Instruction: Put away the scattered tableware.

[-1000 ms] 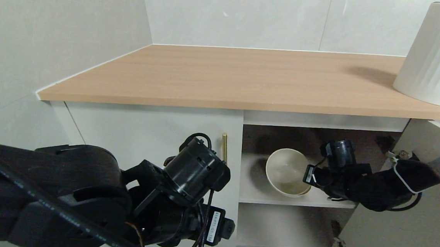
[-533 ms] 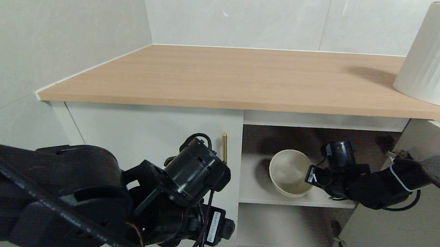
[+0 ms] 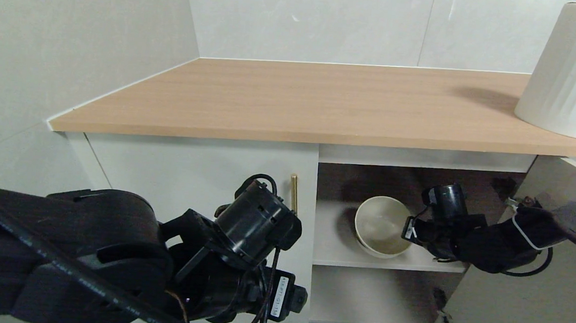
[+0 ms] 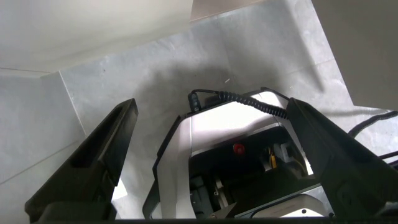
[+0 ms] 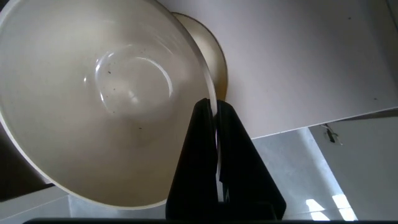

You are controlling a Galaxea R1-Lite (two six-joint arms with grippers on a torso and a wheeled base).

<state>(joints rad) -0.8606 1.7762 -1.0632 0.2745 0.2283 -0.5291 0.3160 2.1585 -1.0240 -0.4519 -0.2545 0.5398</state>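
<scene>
As the right tool [image 5: 216, 115] grips a bowl [image 5: 118, 93], walls [image 3: 308, 16] edge the countertop [image 3: 322, 103]

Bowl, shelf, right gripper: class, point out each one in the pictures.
bowl [image 3: 382, 224]: head view, inside bottom.
shelf [image 3: 330, 241]: head view, bare board left of the bowl.
right gripper [image 5: 217, 113]: right wrist view, between the fingertips pinching the bowl's rim.

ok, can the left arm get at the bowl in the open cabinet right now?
Probably not. The bowl is in the open right compartment with the right gripper clamped on its rim and that arm across the opening. The left gripper hangs low by the closed door.
</scene>
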